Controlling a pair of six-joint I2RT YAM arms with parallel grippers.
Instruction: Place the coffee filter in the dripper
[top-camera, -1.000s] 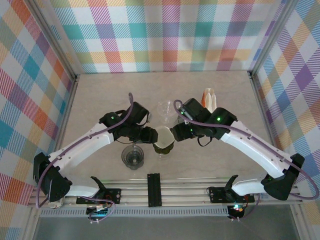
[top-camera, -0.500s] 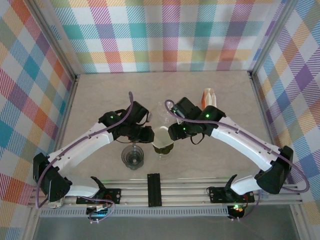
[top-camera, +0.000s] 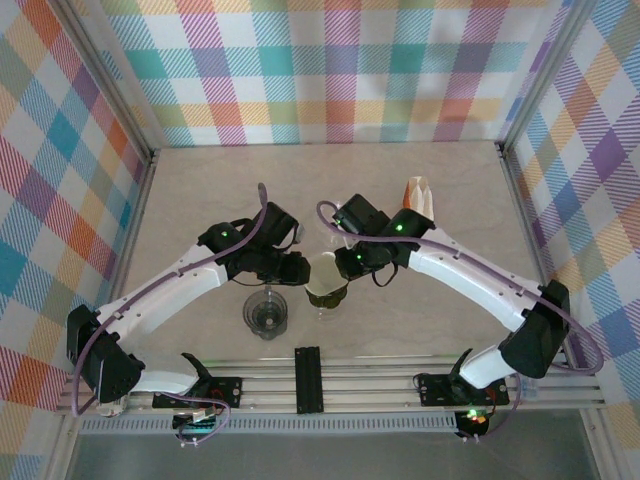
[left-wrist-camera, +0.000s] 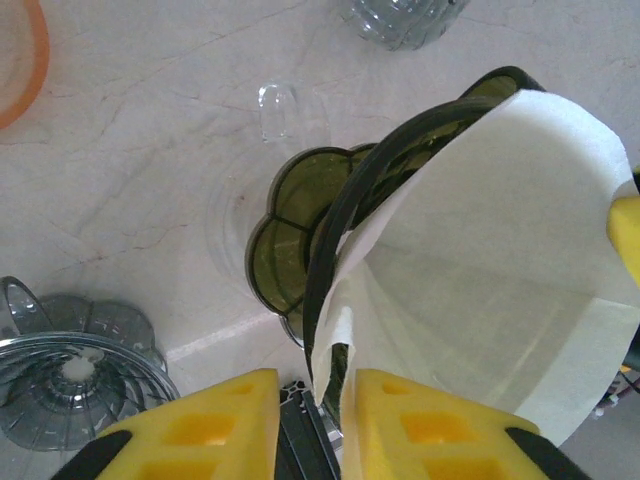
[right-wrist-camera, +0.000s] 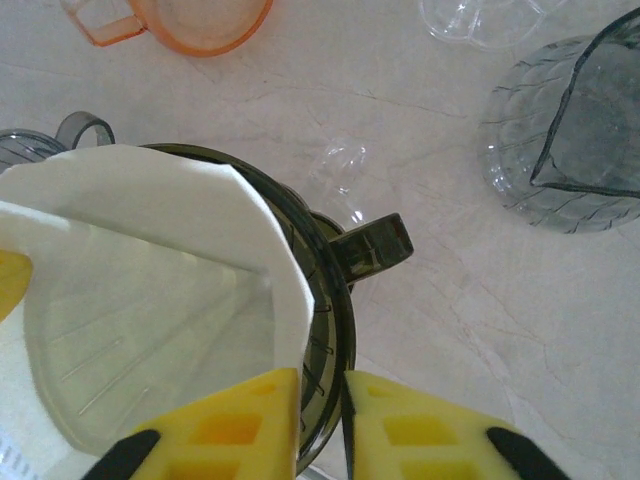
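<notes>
A white paper coffee filter sits opened inside the dark olive dripper at the table's near centre. My left gripper is at the dripper's left side. In the left wrist view its jaws stand narrowly open around the filter's folded edge and the dripper's rim, with a gap beside the left pad. My right gripper is at the right side. Its jaws are shut on the dripper's wall, one pad inside against the filter, the other outside near the handle.
A grey glass server stands just left of the dripper near the front. A clear plastic piece and an orange and white item lie behind. An orange cup and a glass jug show nearby. The metal rail runs along the front edge.
My right arm has swung left and its jaws have closed onto the dripper's right rim. The left gripper stayed at the left rim and its jaws narrowed.
</notes>
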